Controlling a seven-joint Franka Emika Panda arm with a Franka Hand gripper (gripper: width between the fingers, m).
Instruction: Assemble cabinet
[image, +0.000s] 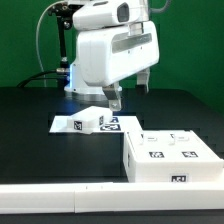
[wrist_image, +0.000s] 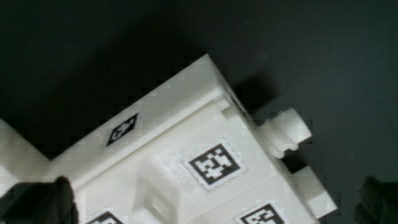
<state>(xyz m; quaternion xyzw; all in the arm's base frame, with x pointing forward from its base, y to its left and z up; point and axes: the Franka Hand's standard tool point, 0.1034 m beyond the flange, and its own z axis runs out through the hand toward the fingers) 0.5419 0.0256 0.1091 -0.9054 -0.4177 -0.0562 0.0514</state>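
A white cabinet panel piece (image: 88, 121) with black-and-white tags lies at the table's middle, on the marker board (image: 125, 127). In the wrist view the cabinet box body fills much of the picture, with small pegs (wrist_image: 285, 130) on one edge. My gripper (image: 112, 100) hangs above the box body and is open. Its dark fingers (wrist_image: 39, 200) stand far apart above the box body, and they do not touch it; the gripper (wrist_image: 208, 205) holds nothing. The white cabinet box body (image: 170, 158) lies at the exterior view's right, tags facing up.
A long plain white rail (image: 60, 199) runs along the table's front edge. The arm's base (image: 70, 80) stands at the back behind the marker board. The table is black, with a green wall behind.
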